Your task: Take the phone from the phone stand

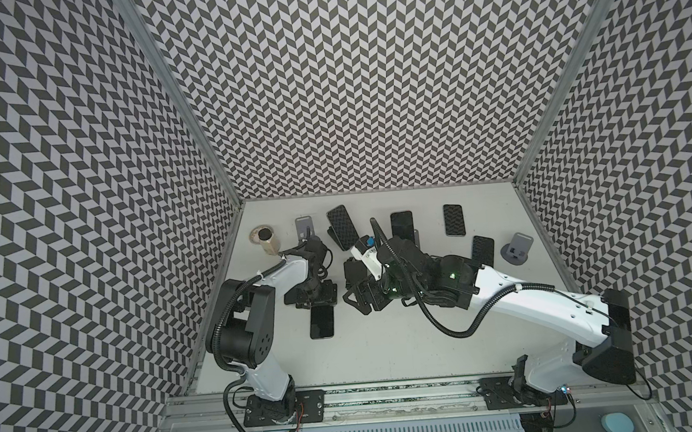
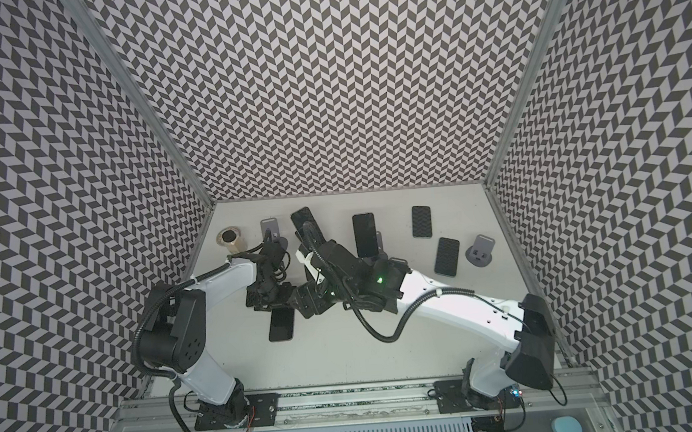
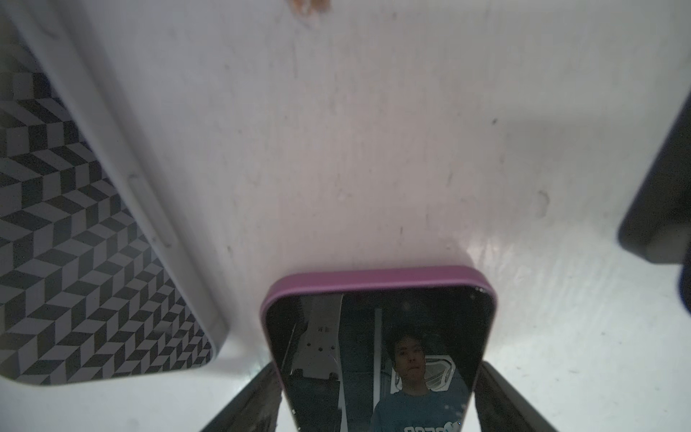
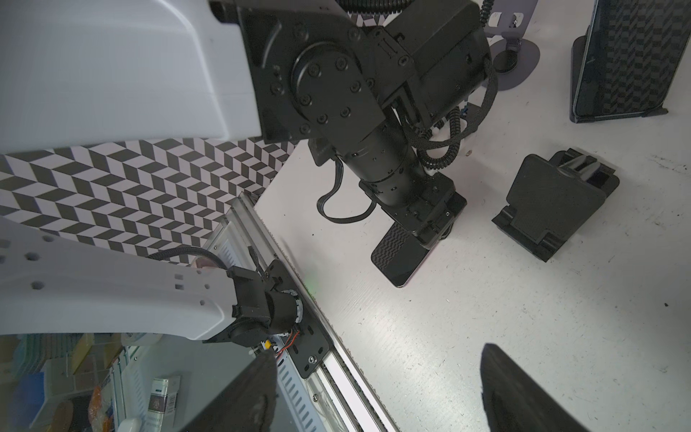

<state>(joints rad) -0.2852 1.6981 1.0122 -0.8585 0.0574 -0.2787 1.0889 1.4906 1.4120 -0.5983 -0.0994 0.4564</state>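
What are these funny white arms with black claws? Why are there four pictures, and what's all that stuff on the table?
They are two robot arms, each ending in a two-fingered claw called a gripper. Two pictures look down from above; the other two come from small cameras on the arms' wrists. On the white table lie several phones and phone stands. The left gripper has its fingers either side of a phone in a purple case lying flat; I can't tell whether it is squeezing. The right gripper is open and holds nothing.
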